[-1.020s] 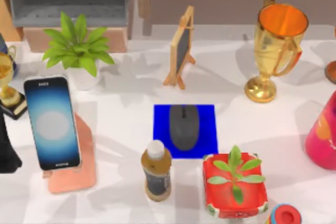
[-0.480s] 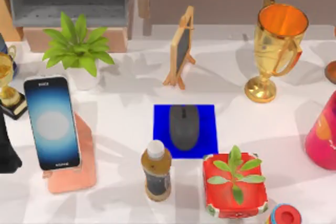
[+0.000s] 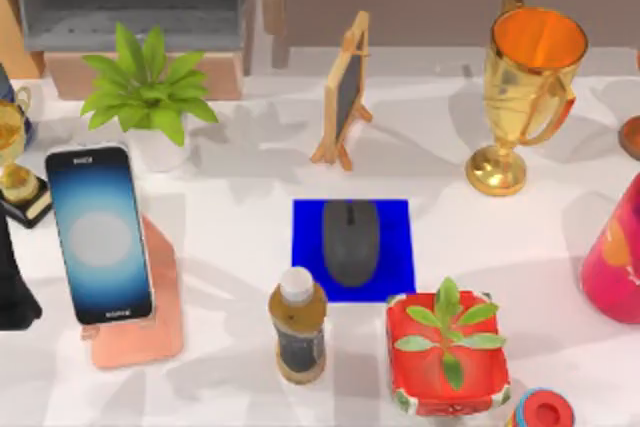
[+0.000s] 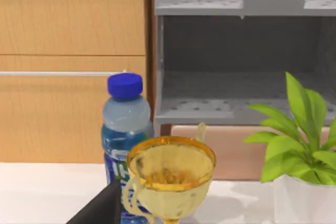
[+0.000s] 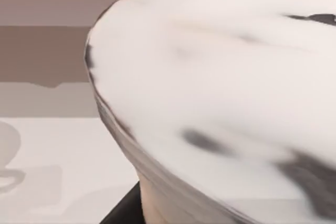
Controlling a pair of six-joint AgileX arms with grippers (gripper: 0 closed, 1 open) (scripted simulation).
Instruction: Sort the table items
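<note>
Grey mouse point(image 3: 351, 242) lies on blue mat point(image 3: 303, 247), mid-surface; phone point(image 3: 99, 234) leans on pink stand point(image 3: 160, 317) at left. Jaws' state: cannot tell. Left wrist view adds a blue-capped bottle point(image 4: 125, 129) behind a gold cup point(image 4: 170, 174).

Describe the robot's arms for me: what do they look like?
Little shows. The left arm is a plain black bulk at the table's left edge, with no cable or marking visible. The right wrist view catches a black slanted edge of the right arm.

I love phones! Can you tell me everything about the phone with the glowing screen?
The smartphone is slim with a silver-white edge. Its lit screen fades from dark blue at the ends to a white glow in the middle. It leans face-up on a salmon-pink stand at the table's left side, in front of a potted plant.
</note>
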